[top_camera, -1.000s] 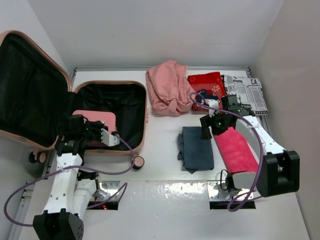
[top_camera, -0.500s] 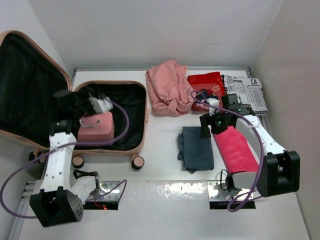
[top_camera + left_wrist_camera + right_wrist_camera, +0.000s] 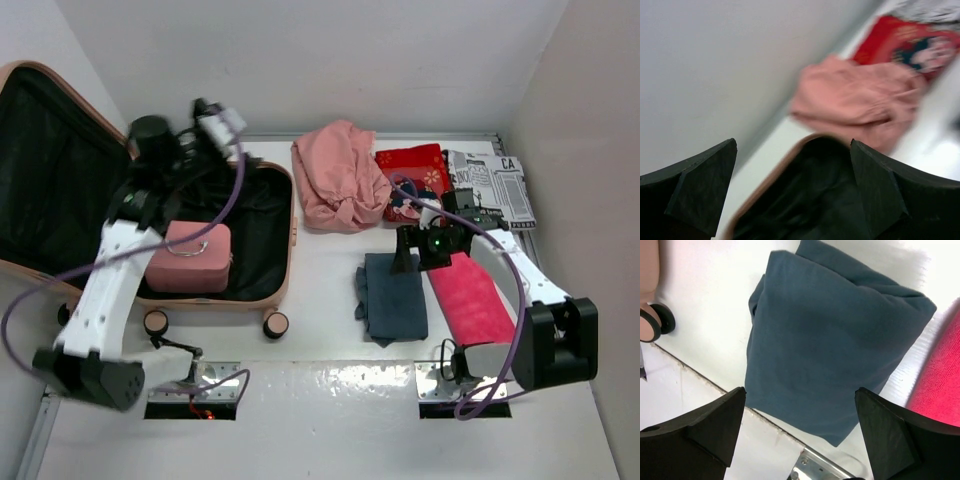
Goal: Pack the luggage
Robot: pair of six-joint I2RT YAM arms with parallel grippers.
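Packing day: the luggage (image 3: 291, 250), a peach-pink hard-shell suitcase, is seen lying open at the left of the white table (image 3: 320, 300). Its black-lined lid is propped against the left wall and its wheels are turned toward the near edge. A small pink box (image 3: 188, 258) with a metal handle is set inside the base. The left gripper (image 3: 792, 192) is held high above the far rim of the suitcase, its jaws spread wide with nothing between them; that wrist view is blurred. At the right, the right gripper (image 3: 800, 432) is poised over a folded dark blue cloth (image 3: 830, 345), jaws likewise wide apart and nothing gripped. Its fingertips do not touch the cloth. A folded magenta towel (image 3: 472, 297) is laid just beside the blue cloth, partly under the right arm. Further back, a crumpled pink garment (image 3: 340, 180), a red patterned cloth (image 3: 415, 165) and a black-and-white printed cloth (image 3: 495, 185) are ranged along the far edge.
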